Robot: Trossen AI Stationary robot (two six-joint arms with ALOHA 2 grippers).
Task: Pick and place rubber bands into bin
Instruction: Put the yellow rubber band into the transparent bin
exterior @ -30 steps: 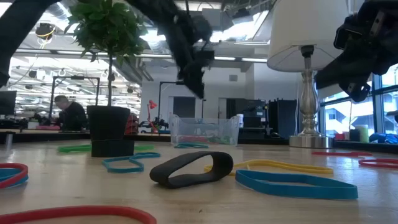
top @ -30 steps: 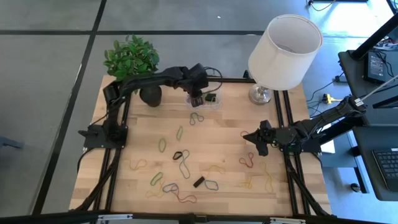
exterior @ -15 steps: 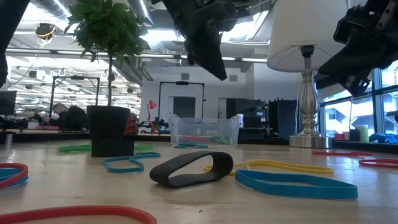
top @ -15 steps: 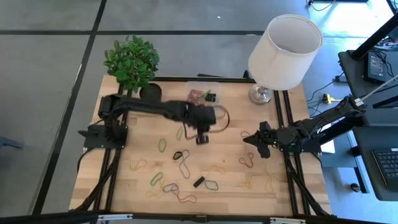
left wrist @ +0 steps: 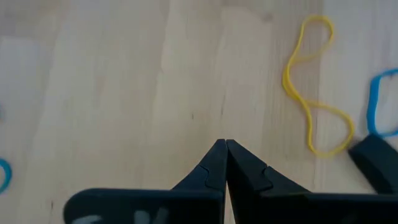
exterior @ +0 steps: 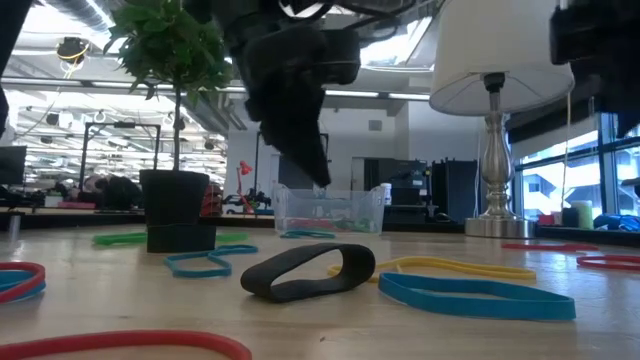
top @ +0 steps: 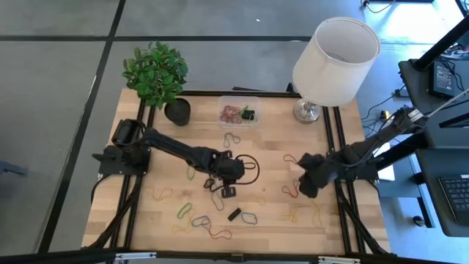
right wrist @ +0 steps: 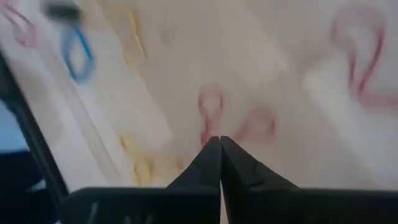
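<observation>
Rubber bands in several colours lie scattered on the wooden table (top: 271, 147): a black one (top: 234, 214), a red one (top: 291, 191), a yellow one (left wrist: 311, 93). More bands lie in the clear bin (top: 238, 114) at the far edge. My left gripper (top: 228, 191) hangs shut over the table's middle, tipped down above bare wood (left wrist: 186, 93), holding nothing. In the low view it hangs (exterior: 318, 175) in front of the bin (exterior: 325, 210). My right gripper (top: 306, 192) is shut too, tipped down above a red band (right wrist: 211, 109) near the right side.
A potted plant (top: 157, 73) in a black pot (top: 178, 111) stands at the far left, and a lamp (top: 333, 62) at the far right. In the low view a black band (exterior: 310, 272), a blue one (exterior: 470, 295) and a yellow one (exterior: 450, 268) lie near the front.
My left gripper has swung from above the bin toward the table's near edge and come down over the middle of the table. My right gripper has tipped from nearly level to steeply downward and has shifted slightly toward the near edge.
</observation>
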